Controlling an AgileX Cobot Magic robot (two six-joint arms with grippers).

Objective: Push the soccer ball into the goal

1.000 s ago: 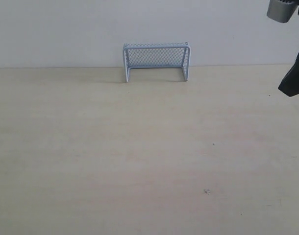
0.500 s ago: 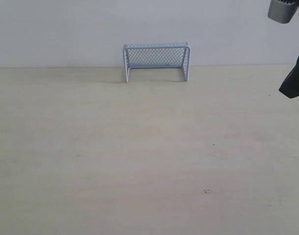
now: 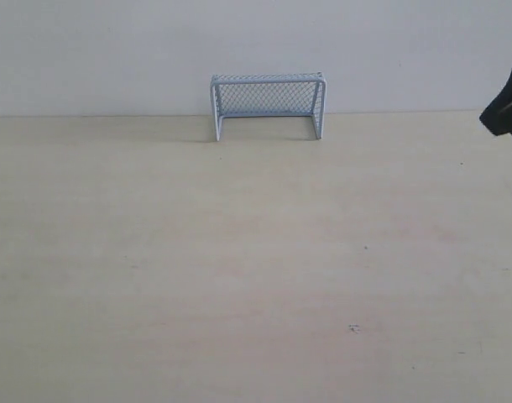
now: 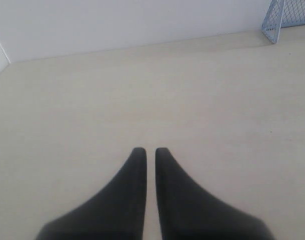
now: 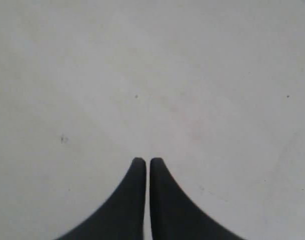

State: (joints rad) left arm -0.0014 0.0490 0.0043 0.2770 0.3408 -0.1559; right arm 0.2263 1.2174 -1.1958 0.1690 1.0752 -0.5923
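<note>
The goal, pale blue-white with fine mesh, stands at the back of the table against the white wall, its mouth facing the front. One corner of the goal shows in the left wrist view. The soccer ball is in none of the views. My left gripper is shut, empty, and hangs over bare tabletop; it is out of the exterior view. My right gripper is shut with nothing in it, also over bare tabletop. Only a dark part of the right arm shows at the right edge of the exterior view.
The pale wooden table carries a few small dark specks. A white wall closes off its far edge behind the goal.
The right arm has drawn up and out toward the right edge of the exterior view; its grey upper part has left the picture. The goal has not moved.
</note>
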